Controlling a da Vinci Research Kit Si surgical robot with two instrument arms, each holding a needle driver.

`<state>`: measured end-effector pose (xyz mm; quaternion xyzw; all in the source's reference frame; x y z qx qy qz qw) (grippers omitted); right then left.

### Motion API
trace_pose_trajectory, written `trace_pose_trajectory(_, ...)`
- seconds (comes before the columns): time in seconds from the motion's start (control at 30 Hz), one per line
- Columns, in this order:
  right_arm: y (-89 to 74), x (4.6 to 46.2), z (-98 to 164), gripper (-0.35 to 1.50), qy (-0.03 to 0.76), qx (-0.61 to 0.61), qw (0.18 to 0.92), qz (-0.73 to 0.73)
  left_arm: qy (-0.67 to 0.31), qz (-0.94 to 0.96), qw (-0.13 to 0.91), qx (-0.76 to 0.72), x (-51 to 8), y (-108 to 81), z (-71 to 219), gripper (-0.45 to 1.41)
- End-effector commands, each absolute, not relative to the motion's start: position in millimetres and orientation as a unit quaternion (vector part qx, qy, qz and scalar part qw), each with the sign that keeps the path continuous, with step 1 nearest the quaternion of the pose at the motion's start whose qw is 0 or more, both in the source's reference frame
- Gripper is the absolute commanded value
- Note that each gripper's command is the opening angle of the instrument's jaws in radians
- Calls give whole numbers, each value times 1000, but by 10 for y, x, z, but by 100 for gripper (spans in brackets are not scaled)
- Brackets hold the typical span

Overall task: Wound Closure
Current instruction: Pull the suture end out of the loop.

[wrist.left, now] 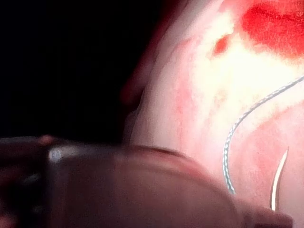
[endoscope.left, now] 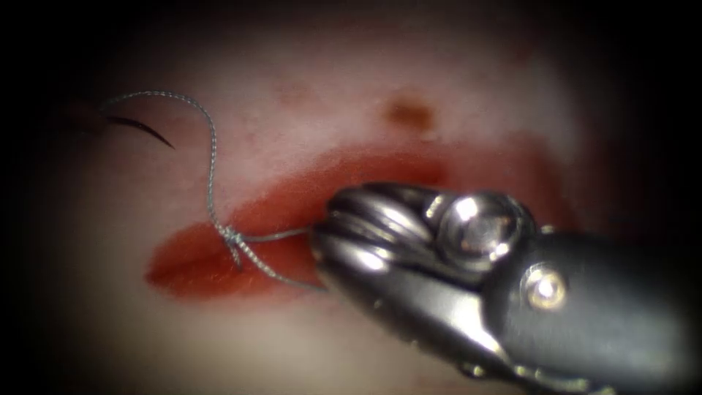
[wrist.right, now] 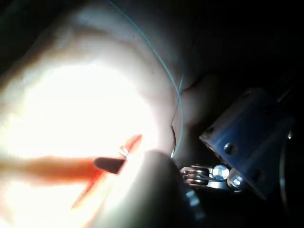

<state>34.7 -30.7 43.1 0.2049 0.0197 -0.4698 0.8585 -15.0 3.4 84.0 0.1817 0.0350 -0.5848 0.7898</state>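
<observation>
The tissue (endoscope.left: 241, 66) carries a red, wet cut (endoscope.left: 197, 263) running across it. A grey thread (endoscope.left: 210, 157) is knotted at the cut (endoscope.left: 232, 235). From the knot two strands run right to my right tool (endoscope.left: 322, 245), whose big wrist covers the cut's right part. In the right wrist view its dark jaws (wrist.right: 111, 165) look closed, with a glint of thread (wrist.right: 124, 153) at them. A long strand arcs up and left to the curved needle (endoscope.left: 142, 129), which my left tool holds left of the cut. The needle (wrist.left: 278, 180) and thread (wrist.left: 237, 126) show beyond my left tool's blurred body (wrist.left: 118, 190).
A brown spot (endoscope.left: 409, 113) marks the tissue above the cut's right part. Red fluid (endoscope.left: 468, 168) stains the surface around the cut. The tissue's edge falls off into darkness (wrist.left: 133, 95) beside the left tool.
</observation>
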Motion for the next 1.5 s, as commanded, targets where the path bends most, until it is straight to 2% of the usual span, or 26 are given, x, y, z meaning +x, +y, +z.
trace_pose_trajectory(0.03,-310,359,416,15,49,207,878,-430,32,-586,789,181,-153,47,837,-45)
trace_pose_trajectory(0.17,-319,351,403,7,140,190,903,-359,32,-586,789,181,-152,47,836,-45)
trace_pose_trajectory(0.2,-323,347,397,-8,167,177,928,-281,32,-586,789,181,-153,47,836,-45)
trace_pose_trajectory(0.23,-325,346,395,-10,180,172,936,-250,32,-586,789,181,-153,47,836,-45)
trace_pose_trajectory(0.27,-328,344,393,-23,192,167,940,-226,32,-586,789,181,-153,47,836,-45)
trace_pose_trajectory(0.37,-335,340,391,-28,210,134,947,-204,32,-586,789,181,-153,47,836,-45)
trace_pose_trajectory(0.4,-343,339,391,-11,220,100,951,-194,32,-586,789,181,-152,47,836,-45)
trace_pose_trajectory(0.47,-352,338,393,4,218,78,953,-194,32,-586,789,181,-152,47,836,-45)
trace_pose_trajectory(0.5,-352,338,393,4,218,78,953,-194,32,-586,789,181,-152,47,836,-45)
trace_pose_trajectory(0.53,-363,339,397,-10,210,53,952,-216,32,-586,789,181,-152,47,836,-45)
trace_pose_trajectory(0.73,-375,348,409,-25,163,-55,952,-253,32,-586,789,181,-153,47,836,-45)
trace_pose_trajectory(0.83,-370,358,415,-6,136,-94,951,-262,32,-586,789,181,-153,47,836,-45)
trace_pose_trajectory(0.87,-370,358,415,-6,136,-94,951,-262,32,-586,789,181,-153,47,836,-45)
trace_pose_trajectory(0.93,-365,369,423,36,112,-142,941,-285,32,-586,789,181,-153,47,836,-45)
trace_pose_trajectory(0.97,-364,371,426,42,110,-151,942,-279,32,-586,789,181,-153,47,836,-45)
trace_pose_trajectory(1.0,-362,377,430,59,102,-167,940,-280,32,-586,789,181,-152,47,836,-45)
trace_pose_trajectory(1.07,-359,383,435,72,90,-174,940,-279,32,-586,789,181,-152,47,836,-45)
trace_pose_trajectory(1.13,-356,386,437,67,79,-174,941,-280,32,-586,789,181,-152,47,836,-45)
trace_pose_trajectory(1.2,-346,390,444,83,65,-173,945,-271,32,-586,789,181,-152,47,836,-45)
trace_pose_trajectory(1.33,-343,389,454,83,101,-154,946,-269,32,-586,789,181,-152,47,836,-45)
trace_pose_trajectory(1.5,-348,388,463,69,108,-148,948,-260,32,-586,789,181,-152,47,836,-45)
